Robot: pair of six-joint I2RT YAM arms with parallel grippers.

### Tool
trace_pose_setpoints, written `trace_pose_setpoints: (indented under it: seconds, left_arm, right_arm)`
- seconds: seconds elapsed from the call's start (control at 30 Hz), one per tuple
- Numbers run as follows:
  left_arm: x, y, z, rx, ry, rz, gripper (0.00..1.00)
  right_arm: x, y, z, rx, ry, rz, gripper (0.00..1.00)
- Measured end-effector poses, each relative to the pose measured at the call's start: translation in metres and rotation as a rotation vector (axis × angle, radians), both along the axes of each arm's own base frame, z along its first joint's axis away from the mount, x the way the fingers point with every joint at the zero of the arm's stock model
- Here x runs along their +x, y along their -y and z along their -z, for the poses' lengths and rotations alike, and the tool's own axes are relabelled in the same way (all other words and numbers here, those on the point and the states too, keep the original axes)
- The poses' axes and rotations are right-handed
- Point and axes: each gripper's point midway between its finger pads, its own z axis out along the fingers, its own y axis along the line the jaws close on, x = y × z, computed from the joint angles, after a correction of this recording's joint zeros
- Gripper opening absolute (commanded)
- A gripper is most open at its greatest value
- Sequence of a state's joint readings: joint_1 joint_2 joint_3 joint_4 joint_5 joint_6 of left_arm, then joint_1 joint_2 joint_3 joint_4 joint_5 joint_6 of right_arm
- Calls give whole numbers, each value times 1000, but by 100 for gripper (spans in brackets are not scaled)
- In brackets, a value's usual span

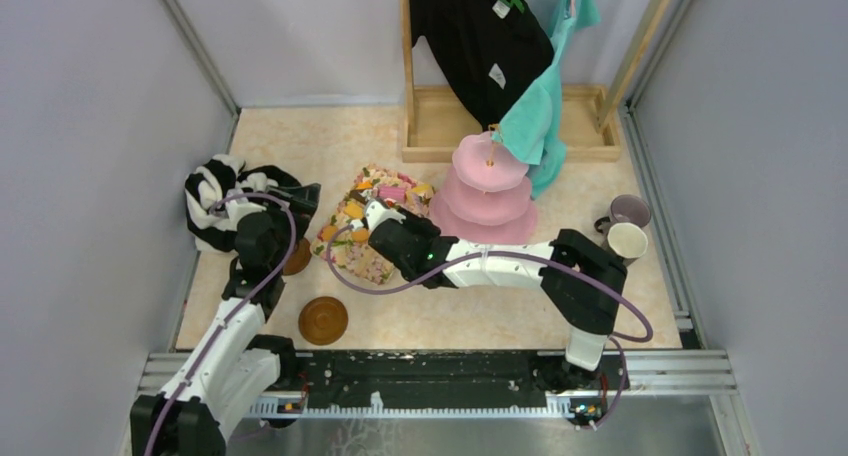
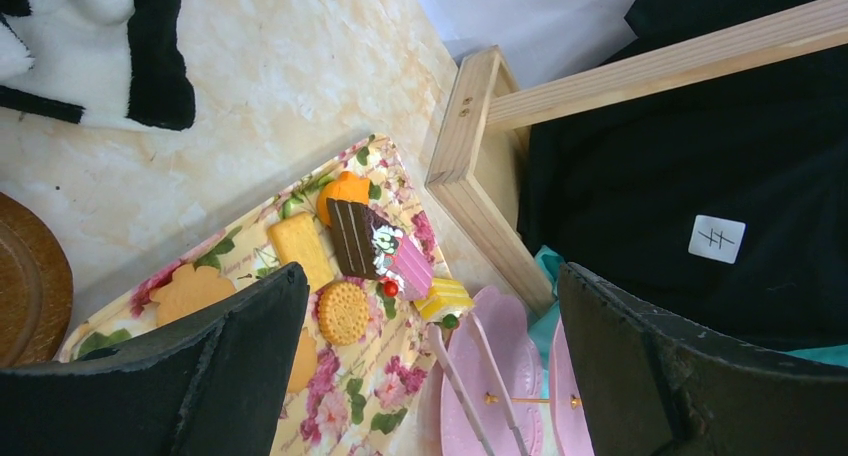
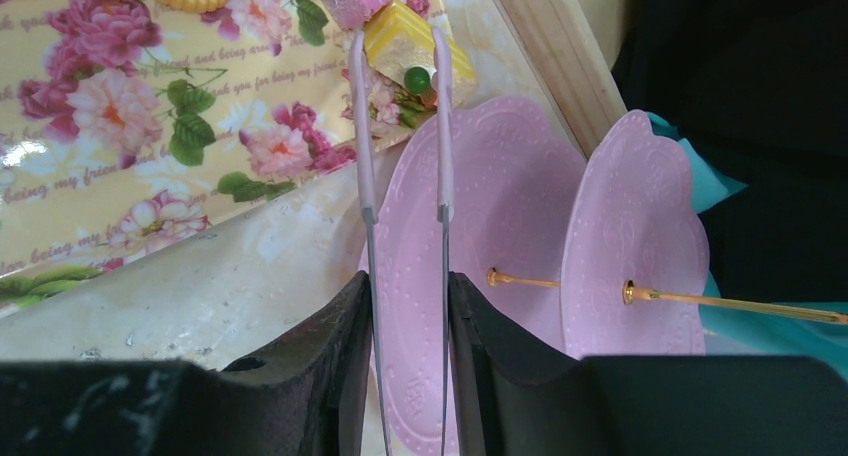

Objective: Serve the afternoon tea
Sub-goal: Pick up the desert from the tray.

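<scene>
My right gripper (image 3: 408,286) is shut on pink-tipped tongs (image 3: 366,126). The tong tips straddle a yellow cake piece (image 3: 400,41) with a green ball on it, at the edge of the floral cloth (image 1: 365,236). Other toy pastries lie on that cloth: a chocolate slice (image 2: 352,236) and a round biscuit (image 2: 343,312). The pink three-tier cake stand (image 1: 490,181) rises just right of the cloth. My left gripper (image 2: 430,276) hangs open to the left of the cloth, holding nothing. A lilac mug (image 1: 628,212) and a cream mug (image 1: 627,241) sit at the right. One brown saucer (image 1: 323,320) lies near the front; another saucer (image 1: 297,259) is partly under my left arm.
A black-and-white striped garment (image 1: 215,201) is heaped at the left wall. A wooden rack base (image 1: 440,126) stands at the back, with a black garment (image 1: 480,36) and a teal garment (image 1: 535,116) hanging over the stand's top.
</scene>
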State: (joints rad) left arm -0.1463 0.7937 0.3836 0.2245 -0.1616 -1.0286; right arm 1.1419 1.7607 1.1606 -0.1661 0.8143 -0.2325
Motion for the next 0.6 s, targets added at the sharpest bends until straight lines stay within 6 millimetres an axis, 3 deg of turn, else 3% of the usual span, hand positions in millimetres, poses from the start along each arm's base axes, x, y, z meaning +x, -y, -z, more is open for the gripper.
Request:
trace_pose_setpoints:
  seconds: [0.33, 0.6]
  left_arm:
    - [-1, -3, 1, -17, 0, -5, 99]
    - [-2, -2, 4, -23, -3, -1, 99]
  right_arm:
    - [2, 2, -1, -39, 12, -8, 33]
    - [6, 7, 15, -101, 1, -6, 35]
